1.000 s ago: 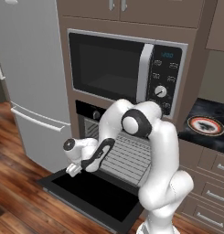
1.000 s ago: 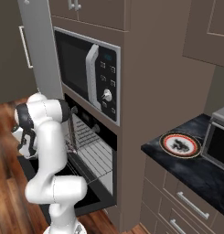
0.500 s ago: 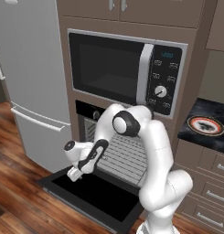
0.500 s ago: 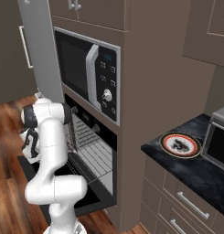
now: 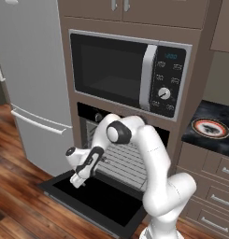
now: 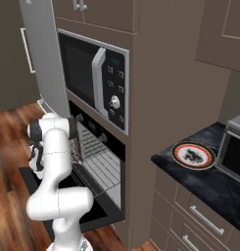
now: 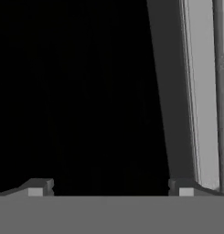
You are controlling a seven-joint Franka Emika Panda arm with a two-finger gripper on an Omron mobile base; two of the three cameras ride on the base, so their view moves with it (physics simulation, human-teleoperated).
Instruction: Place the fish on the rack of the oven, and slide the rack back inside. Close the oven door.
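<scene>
Claw (image 5: 76, 181) empty, jaws wide apart, low over dropped oven door (image 5: 95, 200). Rack (image 5: 120, 161) just behind it, pulled out. Fish (image 6: 194, 156) already on oven rack. Stay low over door, push rack back inside.

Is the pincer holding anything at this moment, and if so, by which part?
Nothing is held. The pincer stands open and empty over the lowered oven door; the fish lies on the oven rack.

One built-in black wall oven (image 5: 130, 154), one black glass oven door (image 5: 95, 198) folded down flat. One silver wire rack (image 5: 125, 161). One silver-trimmed microwave (image 5: 130, 70). One grey fridge (image 5: 34, 84). One round red-rimmed white plate (image 6: 193, 155), a dark design printed on it. One boxy toaster oven (image 6: 234, 154).
</scene>
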